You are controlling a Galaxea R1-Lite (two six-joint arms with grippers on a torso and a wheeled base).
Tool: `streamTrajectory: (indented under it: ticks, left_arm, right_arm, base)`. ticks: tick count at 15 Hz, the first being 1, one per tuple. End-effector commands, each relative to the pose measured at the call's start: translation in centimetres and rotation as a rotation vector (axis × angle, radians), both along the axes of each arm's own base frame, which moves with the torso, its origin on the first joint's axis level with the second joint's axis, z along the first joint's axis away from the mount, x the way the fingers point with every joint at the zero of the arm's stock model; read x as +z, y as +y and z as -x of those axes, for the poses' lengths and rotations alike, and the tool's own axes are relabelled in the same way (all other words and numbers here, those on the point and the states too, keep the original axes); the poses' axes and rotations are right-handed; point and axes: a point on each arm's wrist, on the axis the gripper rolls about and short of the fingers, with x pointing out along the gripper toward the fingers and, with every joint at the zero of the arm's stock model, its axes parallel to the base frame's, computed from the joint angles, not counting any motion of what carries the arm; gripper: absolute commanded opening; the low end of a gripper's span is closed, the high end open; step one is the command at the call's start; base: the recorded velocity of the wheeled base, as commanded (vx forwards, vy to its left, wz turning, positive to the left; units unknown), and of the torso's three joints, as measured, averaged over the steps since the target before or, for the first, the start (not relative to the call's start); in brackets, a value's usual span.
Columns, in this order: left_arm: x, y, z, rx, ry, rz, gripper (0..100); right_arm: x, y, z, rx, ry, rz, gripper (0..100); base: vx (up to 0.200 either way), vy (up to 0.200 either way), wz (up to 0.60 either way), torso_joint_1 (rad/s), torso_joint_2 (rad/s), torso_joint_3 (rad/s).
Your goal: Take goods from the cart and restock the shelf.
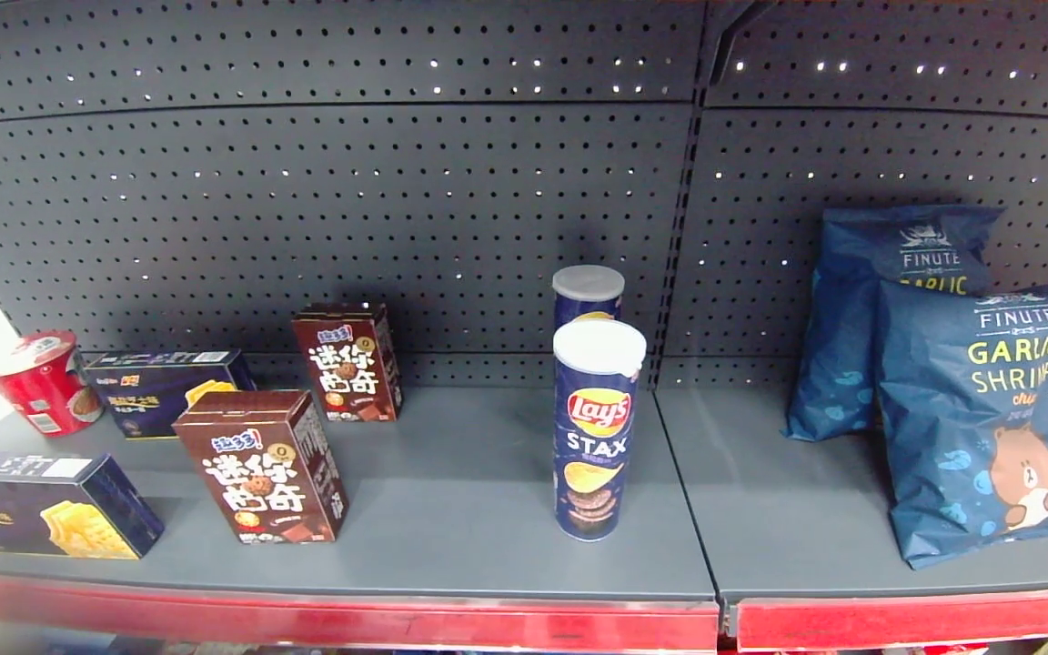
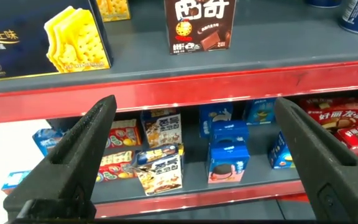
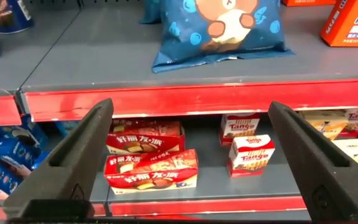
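Observation:
The grey shelf with a red front lip holds two blue chip cans, one behind the other, near the middle. Two brown cookie boxes and two dark blue cracker boxes stand to the left, and a red cup sits at the far left. Two blue shrimp-chip bags lean at the right. My left gripper is open and empty below the shelf's lip, facing the front cracker box and cookie box. My right gripper is open and empty below the bear-printed bag.
A lower shelf holds blue cookie packs and snack boxes on the left side, red cake boxes and white-red boxes on the right. An orange box stands beside the bags. Perforated panels back the shelf.

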Motion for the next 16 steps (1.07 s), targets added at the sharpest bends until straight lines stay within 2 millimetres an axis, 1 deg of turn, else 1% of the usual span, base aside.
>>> streamTrajectory:
  ticks: [1, 9, 10, 11, 12, 14, 15, 16]
  left_arm:
    - [0.00, 0.00, -0.02, -0.001, 0.002, 0.000, 100]
    - [0.00, -0.02, -0.01, -0.007, 0.002, -0.001, 100]
    - [-0.01, -0.02, -0.01, -0.007, 0.003, -0.003, 100]
    - [0.03, -0.02, 0.00, -0.007, 0.002, -0.003, 100]
    - [0.00, -0.02, -0.01, -0.007, 0.002, -0.001, 100]
    - [0.05, -0.02, -0.01, -0.007, 0.000, -0.001, 100]
    - [0.00, -0.02, -0.01, -0.007, 0.002, -0.001, 100]
    - [0.00, -0.02, -0.01, -0.007, 0.002, -0.001, 100]
  right_arm:
    - [0.02, 0.00, -0.03, 0.002, 0.003, -0.002, 100]
    - [-0.02, 0.02, -0.03, 0.012, 0.006, 0.000, 100]
    - [-0.01, 0.12, -0.02, 0.079, 0.005, 0.002, 100]
    - [-0.01, 0.15, -0.02, 0.098, 0.005, 0.004, 100]
    - [-0.01, 0.42, 0.08, 0.316, -0.005, 0.061, 100]
    - [-0.03, 0.26, 0.31, 0.430, -0.022, 0.051, 100]
    - [-0.07, 0.19, 0.40, 0.466, -0.033, 0.050, 100]
    - [-0.07, 0.19, 0.41, 0.462, -0.033, 0.041, 100]
  base:
    - [0.000, 0.000, 0.00, 0.000, 0.00, 0.000]
    - [0.000, 0.000, 0.00, 0.000, 0.00, 0.000]
    - [0.000, 0.000, 0.00, 0.000, 0.00, 0.000]
    - [0.000, 0.000, 0.00, 0.000, 0.00, 0.000]
    - [0.000, 0.000, 0.00, 0.000, 0.00, 0.000]
    - [0.000, 0.000, 0.00, 0.000, 0.00, 0.000]
    - [0.000, 0.000, 0.00, 0.000, 0.00, 0.000]
    - [0.000, 0.000, 0.00, 0.000, 0.00, 0.000]
